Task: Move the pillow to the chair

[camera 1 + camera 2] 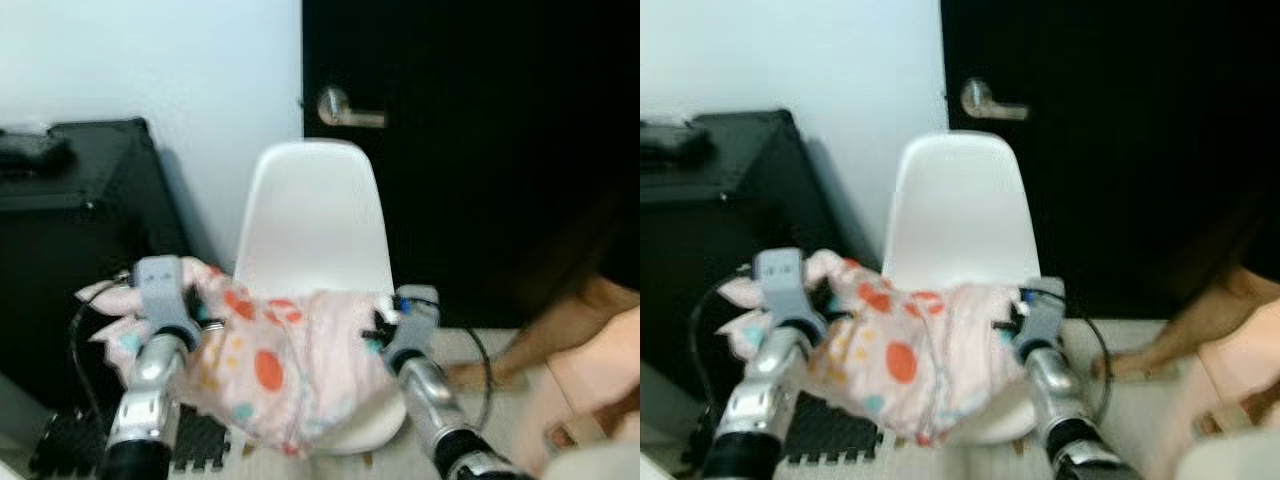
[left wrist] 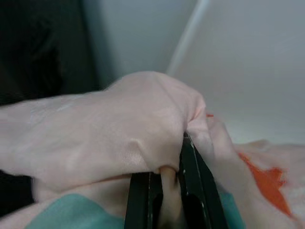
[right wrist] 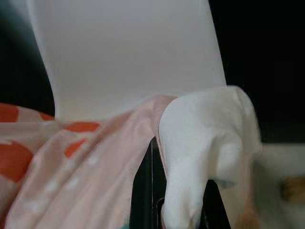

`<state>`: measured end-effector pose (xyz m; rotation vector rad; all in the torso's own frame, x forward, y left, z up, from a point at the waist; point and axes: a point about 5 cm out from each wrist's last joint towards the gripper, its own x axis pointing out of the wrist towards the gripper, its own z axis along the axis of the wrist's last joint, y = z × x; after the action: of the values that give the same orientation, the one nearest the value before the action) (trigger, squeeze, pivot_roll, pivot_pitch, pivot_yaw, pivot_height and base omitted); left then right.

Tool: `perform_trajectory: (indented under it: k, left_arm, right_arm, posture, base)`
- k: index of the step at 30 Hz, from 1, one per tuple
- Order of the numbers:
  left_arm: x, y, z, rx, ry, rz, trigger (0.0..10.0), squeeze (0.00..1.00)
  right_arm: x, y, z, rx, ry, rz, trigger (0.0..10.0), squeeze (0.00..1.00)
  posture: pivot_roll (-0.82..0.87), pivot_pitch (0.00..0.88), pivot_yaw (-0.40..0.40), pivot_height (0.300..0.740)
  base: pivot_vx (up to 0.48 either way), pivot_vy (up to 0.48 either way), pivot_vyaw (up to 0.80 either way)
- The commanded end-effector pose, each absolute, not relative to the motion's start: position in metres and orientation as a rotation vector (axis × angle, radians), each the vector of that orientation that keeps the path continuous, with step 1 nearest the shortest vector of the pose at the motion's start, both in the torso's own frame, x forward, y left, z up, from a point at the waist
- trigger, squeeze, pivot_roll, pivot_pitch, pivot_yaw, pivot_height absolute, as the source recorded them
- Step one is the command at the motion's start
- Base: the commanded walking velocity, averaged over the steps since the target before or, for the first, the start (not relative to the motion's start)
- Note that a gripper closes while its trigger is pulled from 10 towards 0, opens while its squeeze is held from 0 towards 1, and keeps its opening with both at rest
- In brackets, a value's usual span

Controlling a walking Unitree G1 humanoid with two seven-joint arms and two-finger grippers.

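Soft, even room light falls across the pale wall (image 1: 200,90) and white chair (image 1: 312,215), while the dark door (image 1: 480,150) swallows all detail. Both head views look blurred throughout. Up close, the wrist views show the pillow (image 2: 109,129) fabric soft and out of focus, without glare.

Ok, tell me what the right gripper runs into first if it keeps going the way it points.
Probably the white chair's backrest: the right gripper, shut on the pillow, points along the seat toward it. Depth is hard to judge.
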<state>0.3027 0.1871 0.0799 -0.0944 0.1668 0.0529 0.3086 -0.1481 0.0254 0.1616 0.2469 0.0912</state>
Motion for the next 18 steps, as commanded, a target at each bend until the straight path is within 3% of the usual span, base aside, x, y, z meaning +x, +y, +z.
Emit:
perform_trajectory:
  k: [1, 8, 18]
  left_arm:
    - [0.3041, 0.1934, 0.0861, -0.088, 0.138, 0.065, 10.0, 0.00]
    - [0.3051, 0.1927, 0.0867, -0.084, 0.136, 0.057, 10.0, 0.00]
    - [0.3046, 0.1888, 0.0856, -0.038, 0.132, 0.049, 10.0, 0.00]
  right_arm:
    - [0.3114, -0.1304, 0.0298, 0.183, 0.225, 0.140, 10.0, 0.00]
    - [0.3109, -0.1313, 0.0292, 0.184, 0.227, 0.133, 10.0, 0.00]
    - [0.3099, -0.1309, 0.0281, 0.179, 0.229, 0.139, 10.0, 0.00]
  posture:
    - [0.10, 0.000, 0.020, 0.740]
    - [0.10, 0.000, 0.024, 0.740]
    - [0.10, 0.000, 0.027, 0.740]
  base:
    - [0.334, 0.000, 0.00]
    - [0.326, 0.000, 0.00]
    - [0.000, 0.000, 0.00]
